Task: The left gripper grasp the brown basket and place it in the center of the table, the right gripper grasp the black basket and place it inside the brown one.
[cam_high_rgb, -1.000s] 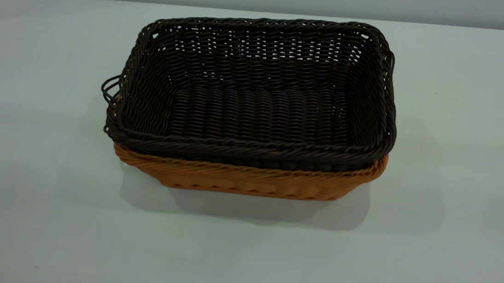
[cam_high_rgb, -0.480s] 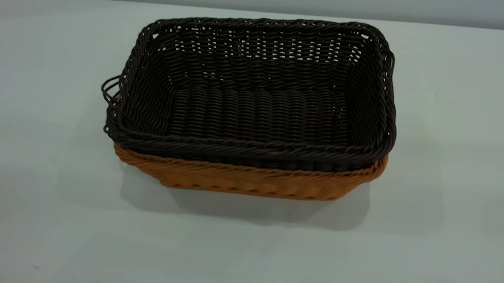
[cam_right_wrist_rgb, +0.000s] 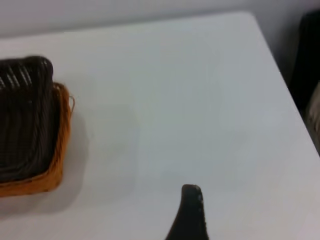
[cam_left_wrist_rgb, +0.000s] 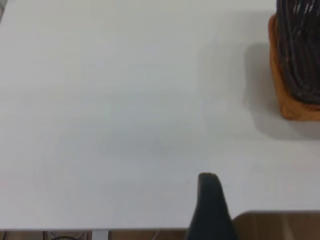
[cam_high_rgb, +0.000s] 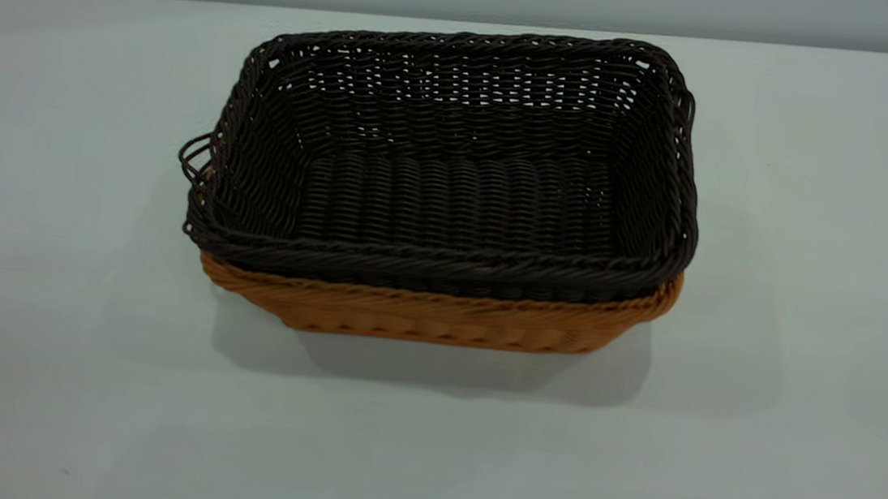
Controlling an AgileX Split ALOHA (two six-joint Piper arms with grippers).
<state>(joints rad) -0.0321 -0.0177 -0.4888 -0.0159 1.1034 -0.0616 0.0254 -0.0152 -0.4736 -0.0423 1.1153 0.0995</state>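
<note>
Nesting — black basket (cam_high_rgb: 449, 193) in brown basket (cam_high_rgb: 438, 314)

Left hand (cam_left_wrist_rgb: 210, 210) and right hand (cam_right_wrist_rgb: 189, 215) each a single dark finger only.

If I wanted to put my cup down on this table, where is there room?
Bare table lies on every side of the nested baskets: widest in front of the brown basket, and to either side. Only the middle is taken, where the black basket sits inside the brown one.
</note>
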